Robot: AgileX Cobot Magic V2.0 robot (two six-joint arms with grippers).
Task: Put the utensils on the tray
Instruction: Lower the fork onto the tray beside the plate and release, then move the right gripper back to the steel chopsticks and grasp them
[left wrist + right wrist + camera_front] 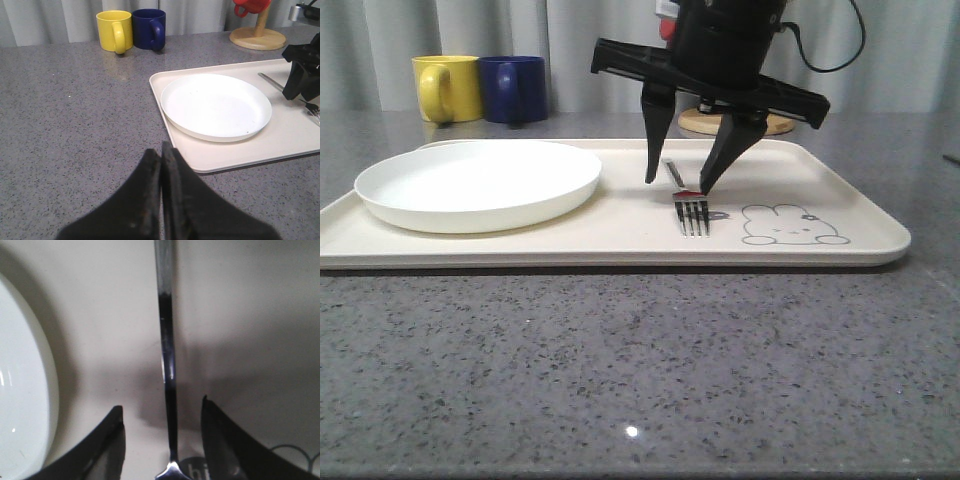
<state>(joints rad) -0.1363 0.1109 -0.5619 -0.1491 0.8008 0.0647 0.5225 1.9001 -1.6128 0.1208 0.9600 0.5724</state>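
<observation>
Fork (692, 210): stiff, slick steel, flat on tray (620, 235) beside plate (480, 182); grip mid-handle. Right claw (677, 185) open, straddling, empty.

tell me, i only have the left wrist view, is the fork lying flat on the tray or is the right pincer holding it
Observer: Flat on the tray. In the right wrist view the fork lies between the open fingers of the right pincer, neither touching it.
Operator: which way do the tines point
Observer: In the front view the tines face the camera, beside the rabbit drawing.
Operator: is it clear of the plate
Observer: Yes, bare tray separates it from the white plate.
Operator: and my left pincer
Observer: Your view covers it: the left pincer is shut over the grey table.
</observation>
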